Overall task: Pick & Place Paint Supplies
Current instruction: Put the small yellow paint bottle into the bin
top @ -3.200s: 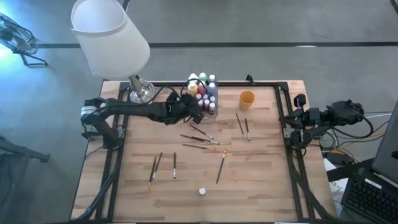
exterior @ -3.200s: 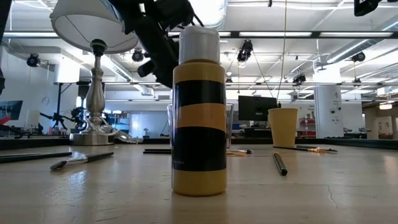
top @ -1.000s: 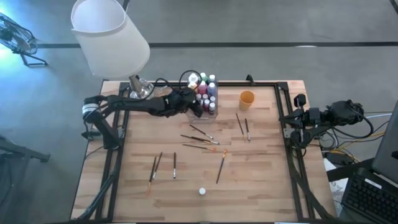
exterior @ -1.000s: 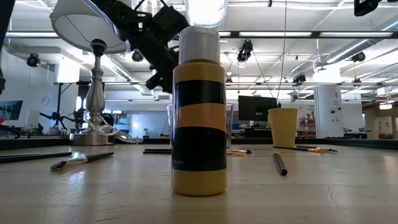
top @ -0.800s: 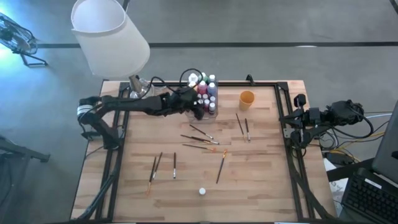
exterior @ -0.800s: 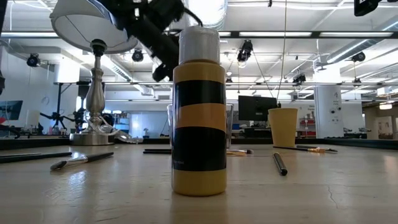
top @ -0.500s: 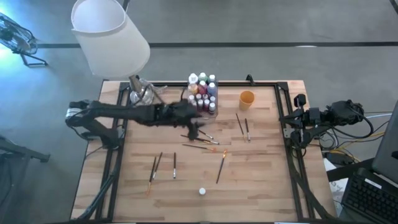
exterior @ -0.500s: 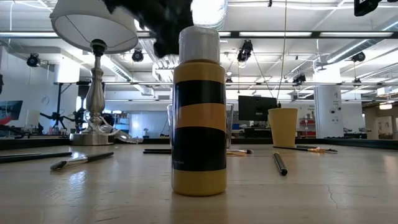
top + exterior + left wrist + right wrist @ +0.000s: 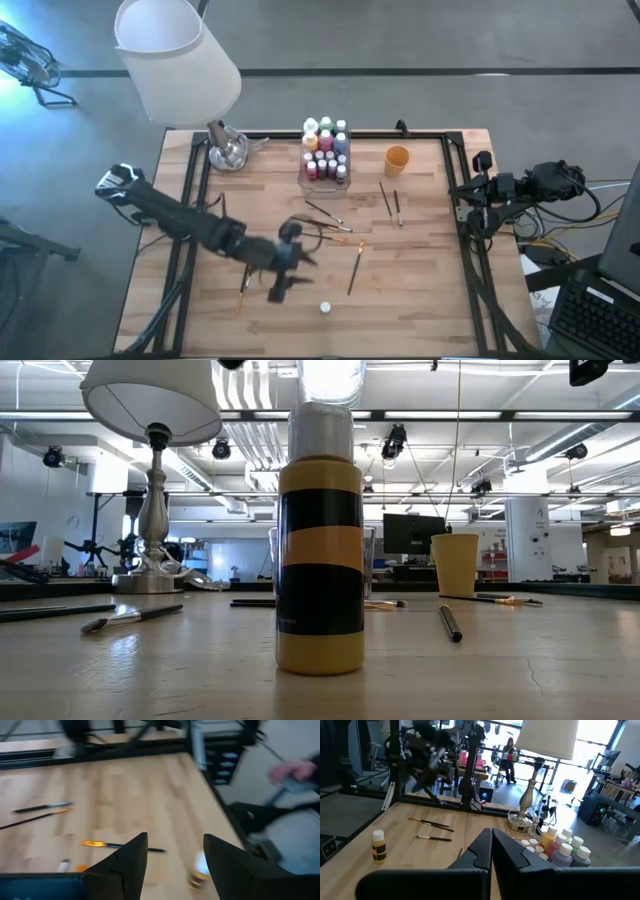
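Note:
A clear box (image 9: 325, 168) at the far middle holds several white-capped paint bottles (image 9: 326, 140). One yellow bottle (image 9: 325, 308) stands upright on its base alone near the front edge; it fills the low view's middle (image 9: 320, 540). Thin dark paintbrushes (image 9: 322, 218) lie flat and scattered over the table. My left gripper (image 9: 292, 272) hovers open above the near middle, left of the yellow bottle (image 9: 199, 872), with nothing between its fingers (image 9: 175, 840). My right gripper (image 9: 491, 851) is shut and waits at the table's right edge (image 9: 468, 192).
A lamp with a white shade (image 9: 180, 60) stands at the far left corner on its metal base (image 9: 228, 150). An orange cup (image 9: 397, 158) stands right of the clear box. A dark frame (image 9: 470, 230) runs along the table's edges.
My left gripper has swung away from the clear box toward the table's near edge. It has turned as it went and has risen out of the low view. It has stayed open and empty. The bottles and brushes have not moved.

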`<state>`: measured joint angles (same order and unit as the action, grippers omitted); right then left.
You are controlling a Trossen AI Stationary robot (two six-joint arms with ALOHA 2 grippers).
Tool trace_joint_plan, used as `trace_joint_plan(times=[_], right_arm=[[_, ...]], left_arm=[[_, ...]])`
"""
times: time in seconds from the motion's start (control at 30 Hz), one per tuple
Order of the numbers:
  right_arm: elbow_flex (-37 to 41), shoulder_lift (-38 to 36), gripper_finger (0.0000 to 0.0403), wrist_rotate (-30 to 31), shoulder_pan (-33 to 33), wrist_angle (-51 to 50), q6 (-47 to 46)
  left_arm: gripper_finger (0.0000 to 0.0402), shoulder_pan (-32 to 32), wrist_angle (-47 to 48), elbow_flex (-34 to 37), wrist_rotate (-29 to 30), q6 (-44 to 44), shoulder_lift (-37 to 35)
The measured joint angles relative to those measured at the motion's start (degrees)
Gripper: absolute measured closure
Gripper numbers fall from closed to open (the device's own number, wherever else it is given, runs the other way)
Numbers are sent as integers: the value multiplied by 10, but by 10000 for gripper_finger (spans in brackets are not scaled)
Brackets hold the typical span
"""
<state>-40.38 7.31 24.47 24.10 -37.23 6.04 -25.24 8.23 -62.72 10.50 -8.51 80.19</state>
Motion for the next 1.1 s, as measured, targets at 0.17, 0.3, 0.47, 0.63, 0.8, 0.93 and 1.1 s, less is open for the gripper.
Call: trace_joint_plan(times=[0.17,0.3,0.47,0.63,0.8,0.93,1.1], right_arm=[[0,0,394,0,0,0,0],[0,0,394,0,0,0,0],[0,0,394,0,0,0,0],[0,0,394,0,0,0,0],[0,0,394,0,0,0,0],[0,0,394,0,0,0,0],[0,0,394,0,0,0,0]], left_arm=[[204,-56,0,1,0,12,13],[204,-80,1,1,0,11,32],[204,-89,-10,1,-5,9,75],[204,-89,-36,1,-5,-4,118],[204,-88,-67,0,-6,-8,156],[204,-87,-79,-1,-4,-8,176],[204,-79,-82,-12,8,-31,195]])
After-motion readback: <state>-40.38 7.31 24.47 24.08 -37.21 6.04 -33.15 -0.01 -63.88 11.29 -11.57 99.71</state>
